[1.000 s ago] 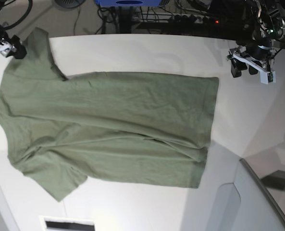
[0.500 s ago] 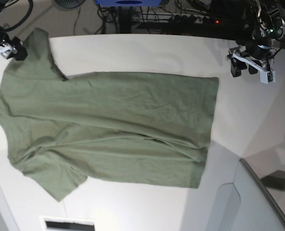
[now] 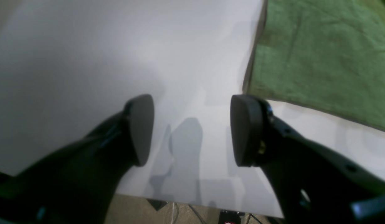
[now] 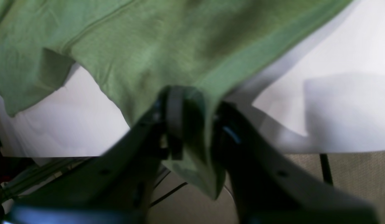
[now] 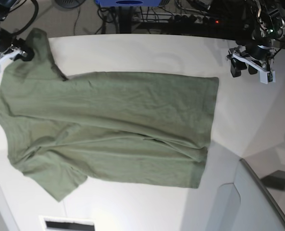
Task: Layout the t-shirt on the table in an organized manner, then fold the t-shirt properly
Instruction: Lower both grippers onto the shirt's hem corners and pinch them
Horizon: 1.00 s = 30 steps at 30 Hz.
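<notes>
Upper left of the base view, the right tool (image 4: 192, 121) is clamping the t-shirt (image 5: 108, 127) sleeve; the left tool (image 3: 192, 130) is hanging, jaws apart, over the bench (image 5: 248, 115).

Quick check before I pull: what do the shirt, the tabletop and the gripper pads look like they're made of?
The t-shirt: soft matte knit, likely cotton; fine wrinkles, stitched hem. The table: smooth white top with a faint sheen, possibly laminate; it shows soft shadows. The left gripper pads: dull black, rubber-like, though blurred.
</notes>
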Each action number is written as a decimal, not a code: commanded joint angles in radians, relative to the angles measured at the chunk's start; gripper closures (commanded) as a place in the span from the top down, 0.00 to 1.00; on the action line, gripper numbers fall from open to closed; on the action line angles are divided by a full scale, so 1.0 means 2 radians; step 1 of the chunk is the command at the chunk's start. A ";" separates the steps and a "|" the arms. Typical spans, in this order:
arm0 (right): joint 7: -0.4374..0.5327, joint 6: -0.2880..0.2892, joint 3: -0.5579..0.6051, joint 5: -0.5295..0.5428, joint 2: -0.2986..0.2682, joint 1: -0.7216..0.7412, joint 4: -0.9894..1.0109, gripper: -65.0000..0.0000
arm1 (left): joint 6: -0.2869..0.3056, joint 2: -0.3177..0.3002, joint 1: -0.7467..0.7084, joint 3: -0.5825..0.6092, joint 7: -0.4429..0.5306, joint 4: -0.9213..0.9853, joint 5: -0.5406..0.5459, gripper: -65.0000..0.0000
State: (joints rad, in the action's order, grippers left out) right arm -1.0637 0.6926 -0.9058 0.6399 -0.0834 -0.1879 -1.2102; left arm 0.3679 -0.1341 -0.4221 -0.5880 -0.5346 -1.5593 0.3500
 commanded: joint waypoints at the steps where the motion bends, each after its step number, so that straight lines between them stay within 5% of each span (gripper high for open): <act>1: 0.002 0.003 -0.003 0.006 -0.008 0.002 -0.006 0.03 | 0.002 -0.005 0.000 -0.002 0.009 0.003 0.006 0.57; 11: 0.002 0.003 0.000 0.006 -0.009 0.002 -0.006 0.00 | 0.002 0.003 0.030 0.088 0.010 0.050 0.007 0.59; 21: 0.001 0.003 0.000 0.006 -0.010 0.000 -0.006 0.00 | 0.000 0.018 0.063 0.085 0.011 0.120 0.008 0.59; 26: 0.000 0.003 0.001 0.006 -0.010 0.000 -0.006 0.00 | 0.001 0.046 0.060 0.006 0.042 0.113 0.003 0.58; 30: 0.000 0.003 0.001 0.006 -0.010 0.001 -0.006 0.00 | 0.001 0.040 0.063 0.021 0.042 0.127 0.005 0.59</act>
State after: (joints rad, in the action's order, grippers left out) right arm -1.0679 0.6926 -0.9031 0.6388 -0.0875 -0.1894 -1.2102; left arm 0.3836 -0.0582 -0.2928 -0.5507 -0.4129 -1.3067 0.3740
